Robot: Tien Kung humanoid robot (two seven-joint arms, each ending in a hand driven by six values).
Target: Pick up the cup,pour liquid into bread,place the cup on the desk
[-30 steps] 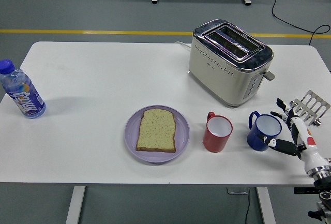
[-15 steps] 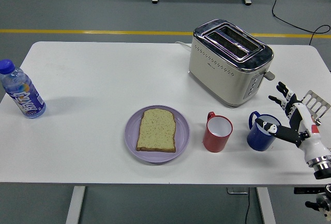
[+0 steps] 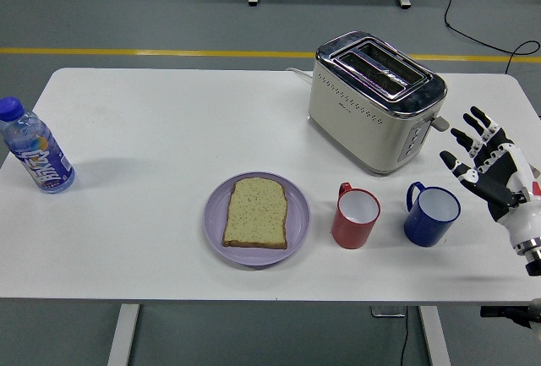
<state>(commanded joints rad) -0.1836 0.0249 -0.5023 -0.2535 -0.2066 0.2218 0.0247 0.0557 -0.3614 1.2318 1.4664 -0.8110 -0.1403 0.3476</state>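
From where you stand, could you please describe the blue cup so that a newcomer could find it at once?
Start at the toaster at the table's far right. In front of it two cups stand side by side, right of the plate with bread. The blue cup is the rightmost one, nearest the open right hand; its neighbour is red.

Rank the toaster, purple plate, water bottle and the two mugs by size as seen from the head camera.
Toaster, purple plate, water bottle. Red mug and blue mug look alike, smallest.
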